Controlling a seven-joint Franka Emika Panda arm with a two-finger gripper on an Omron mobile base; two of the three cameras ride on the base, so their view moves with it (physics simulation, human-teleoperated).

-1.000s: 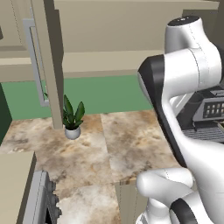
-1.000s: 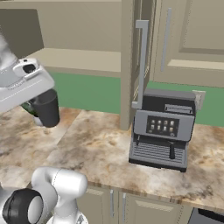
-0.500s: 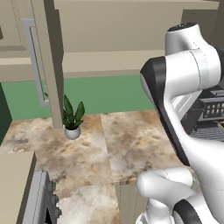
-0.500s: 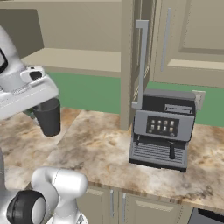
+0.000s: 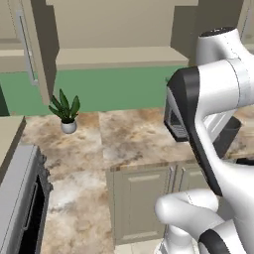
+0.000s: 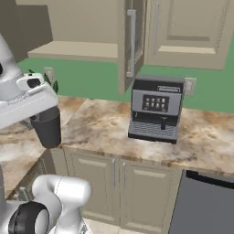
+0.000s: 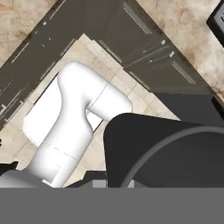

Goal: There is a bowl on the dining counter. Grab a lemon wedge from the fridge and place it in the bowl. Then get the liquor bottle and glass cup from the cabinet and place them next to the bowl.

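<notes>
My gripper is shut on the rim of the glass cup, a dark grey tumbler hanging upright above the front edge of the wall counter. The cup's dark side looms large in the hand view, above the floor and lower cabinets. In the left base view the cup peeks out behind my arm. The cabinet stands open above, its door swung out and its shelf bare. The bowl, lemon wedge, liquor bottle, fridge and dining counter are out of view.
A black-and-silver coffee machine stands on the counter to the right of the cup. A small potted plant sits by the green wall. Lower cabinet doors face me, and a dark appliance is at lower right.
Both base views have shifted: the base has backed away from the counter, so the lower cabinets now show. The cup, still gripped, has come lower and out over the counter's edge.
</notes>
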